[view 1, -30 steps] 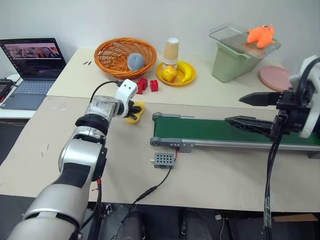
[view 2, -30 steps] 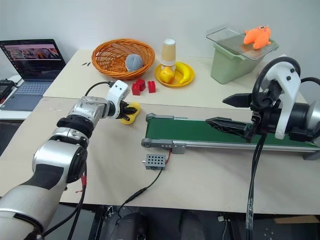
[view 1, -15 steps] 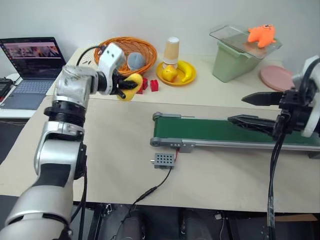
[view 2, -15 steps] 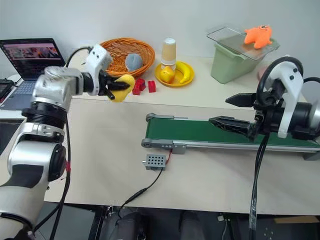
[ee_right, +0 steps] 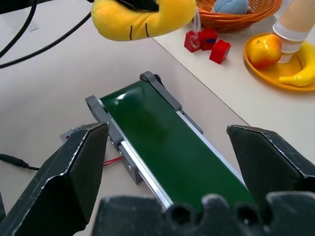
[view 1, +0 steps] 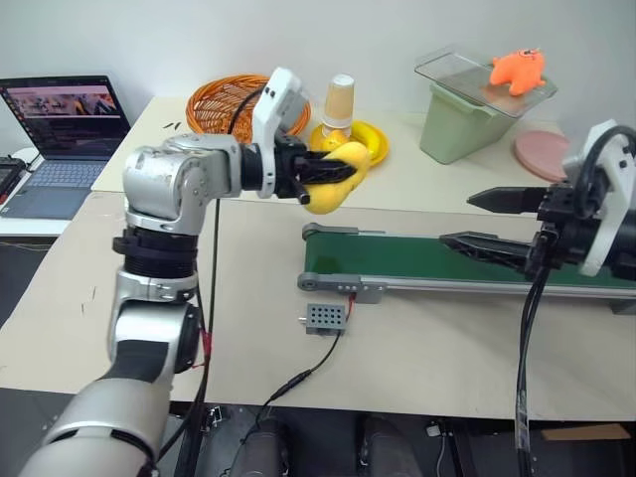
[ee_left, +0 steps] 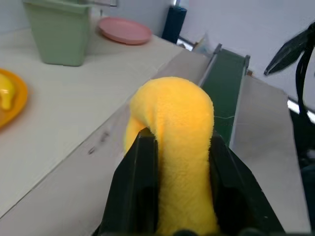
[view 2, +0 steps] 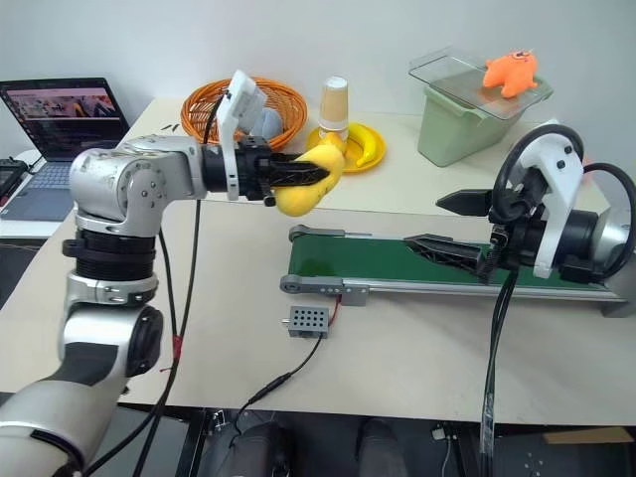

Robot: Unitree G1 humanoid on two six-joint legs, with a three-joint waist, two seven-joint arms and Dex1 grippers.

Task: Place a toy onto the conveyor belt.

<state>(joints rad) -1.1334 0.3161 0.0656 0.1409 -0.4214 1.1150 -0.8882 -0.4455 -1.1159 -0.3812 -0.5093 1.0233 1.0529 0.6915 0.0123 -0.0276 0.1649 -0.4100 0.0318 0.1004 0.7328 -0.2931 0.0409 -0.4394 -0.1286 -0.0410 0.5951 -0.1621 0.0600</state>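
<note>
A yellow plush toy hangs in the air, with my left gripper shut on it. It is just above and behind the rounded left end of the conveyor belt. In the left wrist view both black fingers press the toy from either side, with the dark green belt beyond. My right gripper hovers open over the belt's right half, pointing left, nothing between its fingers. The right wrist view looks down the belt toward the toy.
At the back stand an orange basket, a paper cup, a yellow fruit plate, a green bin bearing an orange toy, and a pink plate. Red blocks lie near the basket. A grey control box sits before the belt; a laptop is far left.
My left arm has lifted the yellow toy off the table and swung it right, up to the belt's left end. The right gripper has stayed over the belt, open.
</note>
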